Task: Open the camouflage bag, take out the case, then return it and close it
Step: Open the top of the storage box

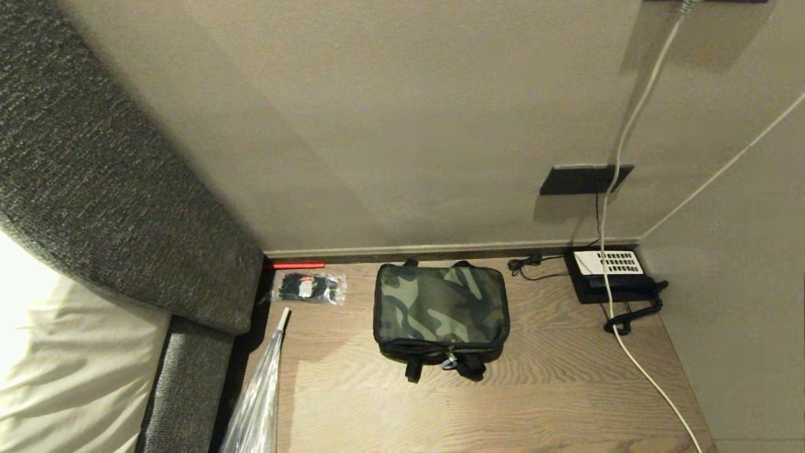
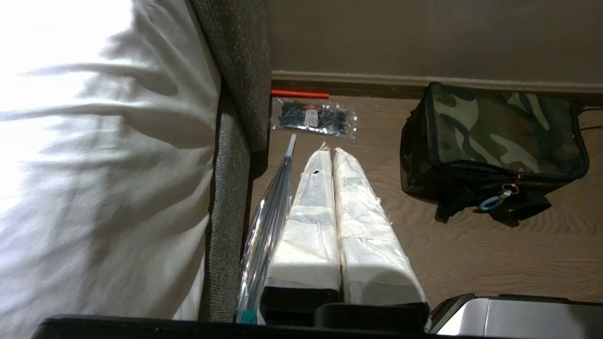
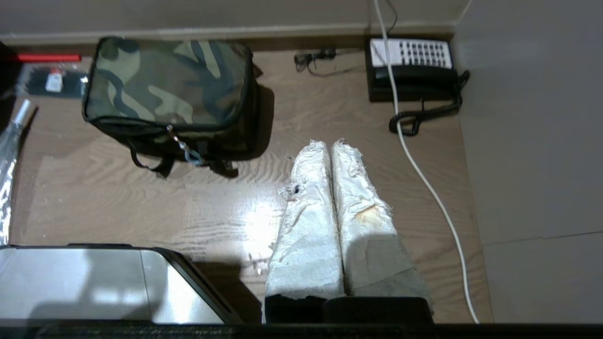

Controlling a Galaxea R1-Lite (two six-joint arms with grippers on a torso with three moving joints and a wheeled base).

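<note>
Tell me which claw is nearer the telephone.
Right. The right claw hangs shut over the wooden table, with the telephone just ahead of it by the wall. The left claw sits to the left of the camouflage bag, beside the bed.

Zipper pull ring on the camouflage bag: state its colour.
Light blue. The ring hangs at the front of the closed camouflage bag; the left wrist view shows it best.

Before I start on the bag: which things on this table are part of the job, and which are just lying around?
For the job:
- camouflage bag, zipped shut; the case is not visible
- left gripper and right gripper, fingers shut, both short of the bag

Lying about:
- telephone
- packet of black ties
- white cable
- folded umbrella
- red stick
</note>
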